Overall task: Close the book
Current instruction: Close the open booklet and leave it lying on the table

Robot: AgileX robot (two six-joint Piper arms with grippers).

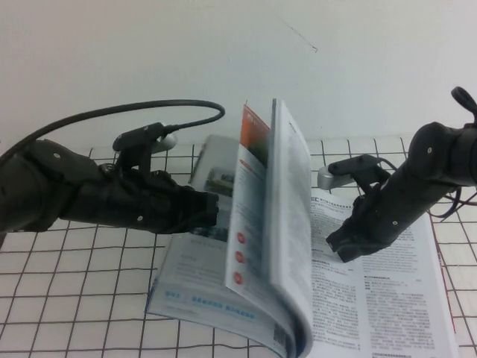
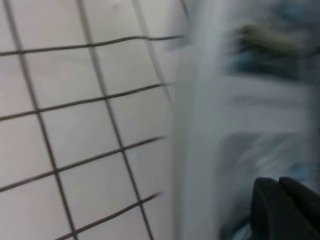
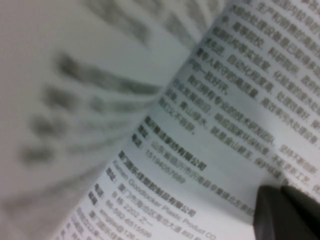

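Book point(image 1: 358, 298) lies open on the gridded table point(image 1: 67, 298), with a thick sheaf of pages point(image 1: 287, 186) standing almost upright over its spine. The left gripper point(image 1: 207, 212) is on the book's left side, up against the back of that sheaf. The right gripper point(image 1: 341, 246) sits low over the book's right-hand page, just beside the sheaf. We cannot tell whether either gripper is spread or closed.

We judge the right gripper to be the main risk. It lies where the pages would fall, so the sheaf could land on it, leaving the book ajar or creasing the sheets. The sheaf also looks near balance; a slack push from the left gripper may let it flop back to the book's left. A push too low could slide the whole book instead.

The right wrist view shows dense Chinese print, a bold line ending 有限公司, and below it Latin letters reading "Plastic Product CO". The digits there are too blurred for us. An orange block point(image 1: 252, 138) on the sheaf's outer leaf carries white marks we cannot read.
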